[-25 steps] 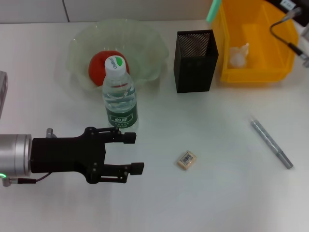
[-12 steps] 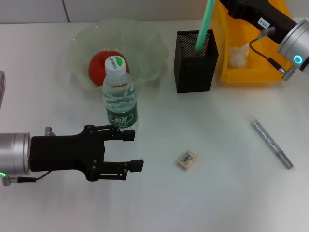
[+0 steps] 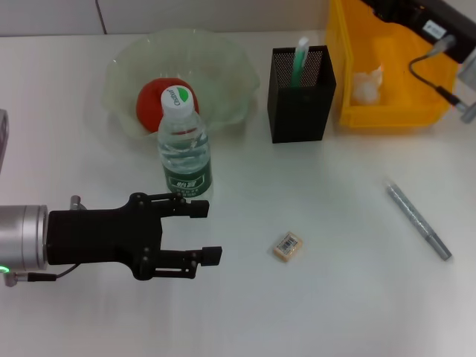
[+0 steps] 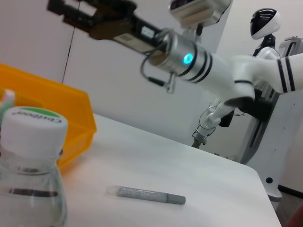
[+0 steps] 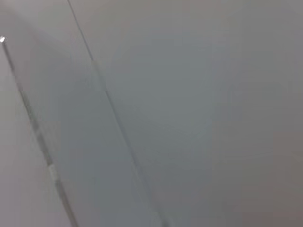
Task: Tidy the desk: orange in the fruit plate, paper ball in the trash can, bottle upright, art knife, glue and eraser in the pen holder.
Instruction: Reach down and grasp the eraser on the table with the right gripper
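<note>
1. The trash can (image 3: 394,111), at the upper right of the head view, holds the paper ball (image 3: 366,85); that step is judged done.
2. The fruit plate (image 3: 123,82), upper left of centre, holds the orange (image 3: 152,100); that step is judged done too.
3. The pen holder (image 3: 297,111), just left of the trash can, has a green-and-white stick (image 3: 301,56) standing in it, presumably the glue.
4. The bottle (image 3: 184,152) stands upright, just below the fruit plate.
5. The left gripper (image 3: 204,233) hovers at the lower left of the frame, just below the bottle and not touching it, arm level, fingers spread with nothing between them.
6. The right gripper is at the upper right edge above the trash can; only its arm (image 3: 416,18) is seen, so its fingers cannot be told.
7. A grey pen-like tool (image 3: 418,221), judged the art knife, lies at the right; fetching it calls for a reach down and a pinch across its thin body.
8. The eraser (image 3: 287,246) lies at lower centre, still to be fetched.
</note>
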